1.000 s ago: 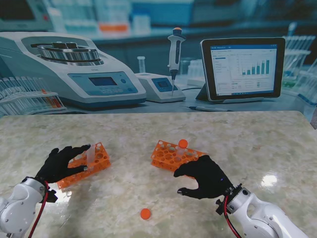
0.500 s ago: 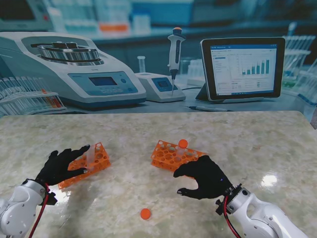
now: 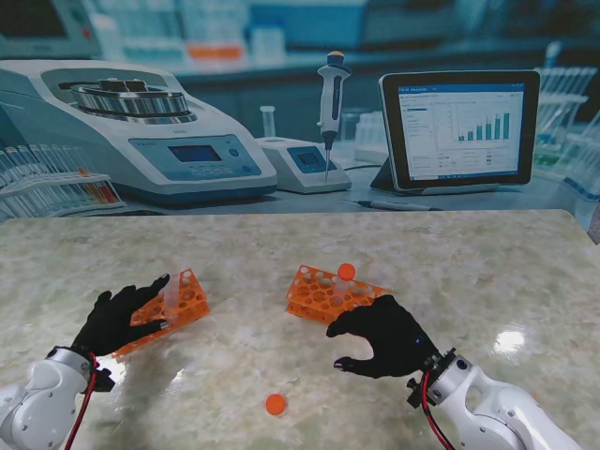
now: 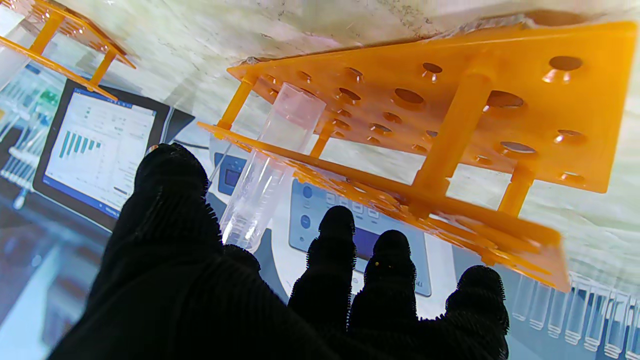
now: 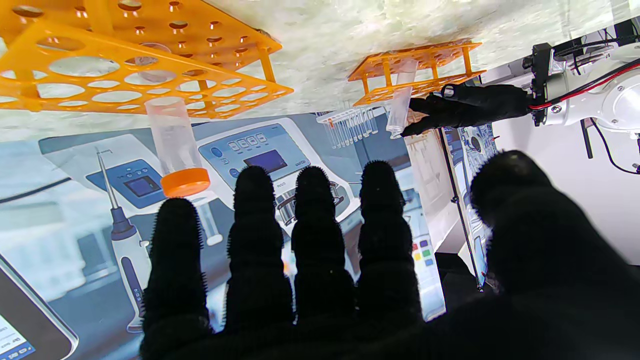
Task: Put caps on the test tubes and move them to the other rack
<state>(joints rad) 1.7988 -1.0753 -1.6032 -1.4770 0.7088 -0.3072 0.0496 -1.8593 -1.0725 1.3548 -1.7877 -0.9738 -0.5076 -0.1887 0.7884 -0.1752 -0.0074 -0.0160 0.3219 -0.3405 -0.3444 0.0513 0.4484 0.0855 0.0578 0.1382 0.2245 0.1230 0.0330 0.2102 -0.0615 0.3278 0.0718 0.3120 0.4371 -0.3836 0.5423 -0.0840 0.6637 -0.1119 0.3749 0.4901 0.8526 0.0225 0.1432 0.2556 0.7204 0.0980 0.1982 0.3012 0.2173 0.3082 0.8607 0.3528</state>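
An orange rack [image 3: 178,302] on the left holds one clear uncapped tube [image 3: 172,294], standing about upright. My left hand [image 3: 117,319] sits at that rack's near side, fingers spread, thumb [image 4: 170,200] and index finger on either side of the tube's [image 4: 270,165] open end without closing on it. The second orange rack [image 3: 323,291] in the middle carries a tube with an orange cap [image 3: 346,272]. My right hand [image 3: 384,333] hovers palm down just nearer to me than that rack, fingers apart and holding nothing. A loose orange cap [image 3: 275,404] lies on the table near me.
The marble table top [image 3: 487,272] ends at a lab backdrop showing a centrifuge [image 3: 131,127], a pipette [image 3: 330,98] and a tablet [image 3: 459,127]. In the right wrist view the left rack [image 5: 415,65] and left hand [image 5: 465,105] show beyond my fingers.
My left wrist has moved slightly down; its fingers stay by the uncapped tube. The right hand, both racks and the loose cap have not moved.
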